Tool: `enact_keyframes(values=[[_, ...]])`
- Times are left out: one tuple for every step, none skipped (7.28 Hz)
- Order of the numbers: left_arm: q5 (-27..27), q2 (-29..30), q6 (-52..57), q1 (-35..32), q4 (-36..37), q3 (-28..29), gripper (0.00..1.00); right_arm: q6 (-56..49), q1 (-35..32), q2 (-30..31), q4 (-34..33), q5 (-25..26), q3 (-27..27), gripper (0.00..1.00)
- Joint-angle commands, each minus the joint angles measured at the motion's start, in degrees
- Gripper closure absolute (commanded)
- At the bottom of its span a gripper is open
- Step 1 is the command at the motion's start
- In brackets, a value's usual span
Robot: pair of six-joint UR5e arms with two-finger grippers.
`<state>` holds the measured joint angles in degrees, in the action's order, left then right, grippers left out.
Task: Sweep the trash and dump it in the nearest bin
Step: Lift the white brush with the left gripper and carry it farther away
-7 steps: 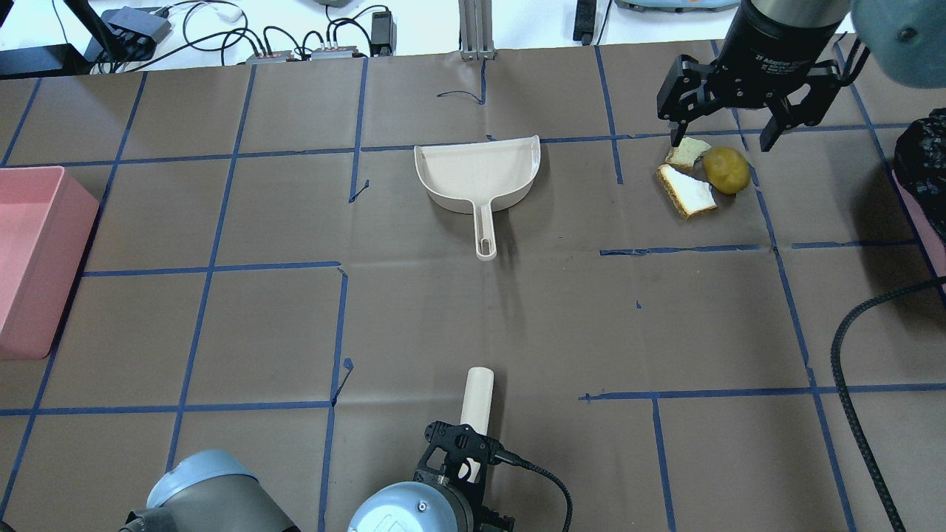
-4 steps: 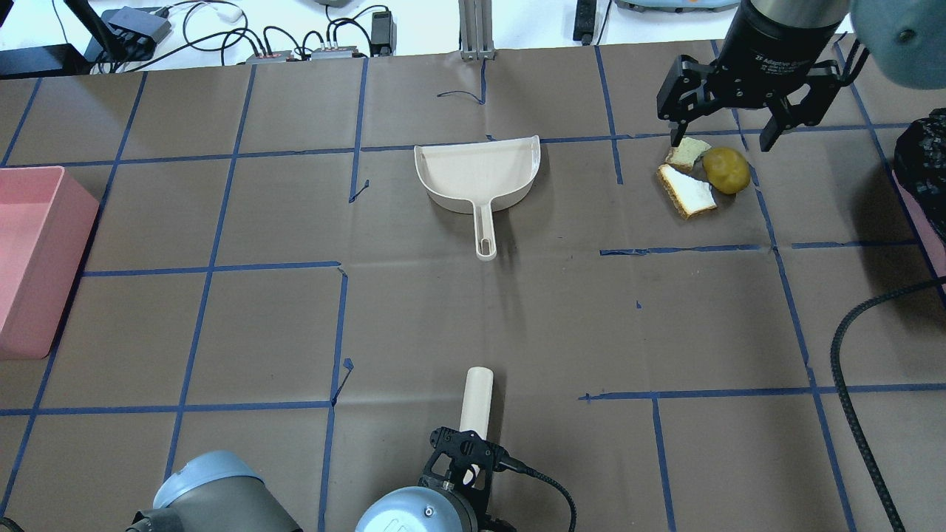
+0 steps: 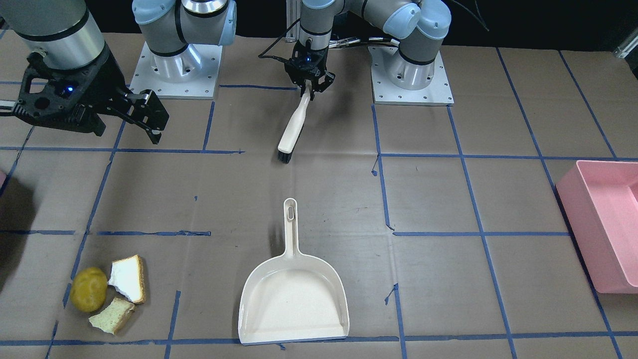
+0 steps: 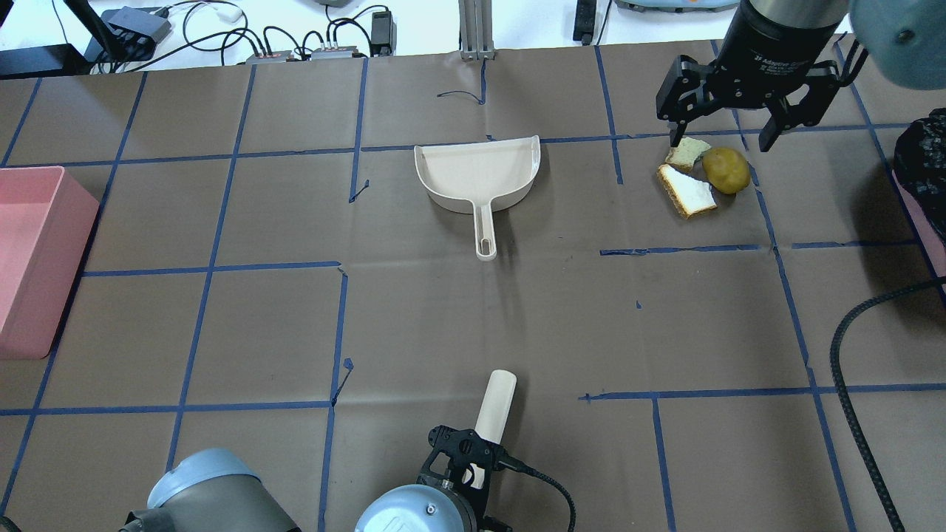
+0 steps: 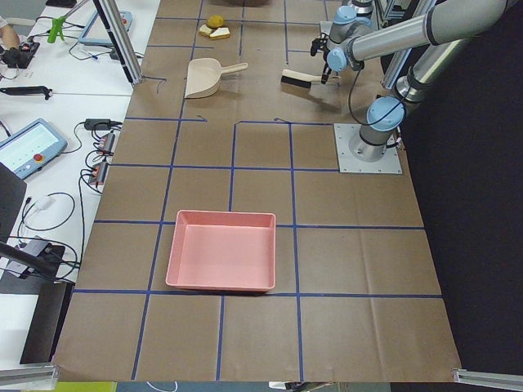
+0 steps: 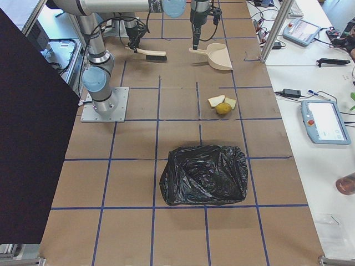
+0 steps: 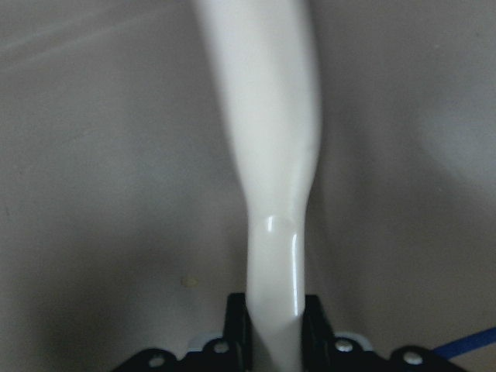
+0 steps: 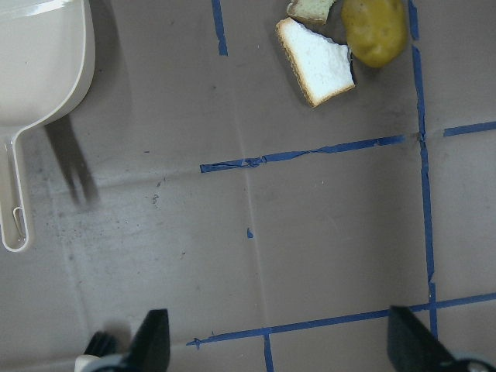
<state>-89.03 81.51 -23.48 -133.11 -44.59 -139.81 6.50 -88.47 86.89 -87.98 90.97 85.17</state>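
The dustpan (image 4: 477,176) lies mid-surface with its handle pointing back toward the robot and its open mouth facing away, and everything else reads from it. The trash sits well off to the dustpan's right side as the robot sees it: a potato-like lump (image 4: 726,170) and two bread pieces (image 4: 689,191) huddled together, touching or nearly so. The right hand (image 4: 741,133) hangs high on the robot's side of that cluster with its fingers spread wide and gripping nothing, so it is by far the nearer hand to the trash. The left hand (image 4: 473,458) is well back from the dustpan on the robot's side, pinched tight on the handle of a cream brush (image 3: 293,127); the wrist view shows both fingers pressed against the handle. The brush's long axis runs from the hand toward the dustpan, tilted slightly, with its dark bristles (image 3: 283,157) at the far end. As I judge it, sweeping needs brush and pan brought across to the trash. A black-bagged bin (image 6: 204,174) stands beyond the trash, away from the dustpan; a pink tub (image 4: 33,255) lies far on the opposite side. White lettering rings the right wrist, partly legible as "2F Adaptive".
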Motion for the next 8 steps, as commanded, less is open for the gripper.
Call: enact_keyframes(values=[[0.0, -0.9, 0.0, 0.7, -8.9, 7.2, 1.00, 0.0, 0.0, 0.0, 0.0, 0.0, 0.0, 0.00], [-0.1, -1.4, 0.1, 2.1, -14.6, 11.7, 1.00, 0.0, 0.1, 0.0, 0.0, 0.0, 0.0, 0.00], [-0.3, -1.4, 0.5, 4.6, -20.0, 15.7, 1.00, 0.0, 0.1, 0.0, 0.0, 0.0, 0.0, 0.00], [-0.4, -1.5, 0.7, 8.7, -25.4, 19.4, 1.00, 0.0, 0.0, -0.1, 0.0, 0.0, 0.0, 0.00], [-0.3, -1.5, 3.9, 14.7, -32.8, 24.4, 1.00, 0.0, -0.1, -0.1, 0.0, 0.0, 0.0, 0.00], [-0.3, -1.4, 11.5, 21.5, -40.8, 28.8, 1.00, 0.1, -0.2, 0.0, 0.0, 0.0, 0.1, 0.00], [-0.4, -1.4, 16.8, 28.8, -45.0, 32.4, 1.00, 0.1, -0.2, 0.1, 0.0, 0.0, 0.1, 0.00], [-0.4, -1.0, 17.3, 33.6, -47.3, 34.6, 1.00, -0.1, -0.3, -0.3, 0.1, -0.1, 0.2, 0.00]])
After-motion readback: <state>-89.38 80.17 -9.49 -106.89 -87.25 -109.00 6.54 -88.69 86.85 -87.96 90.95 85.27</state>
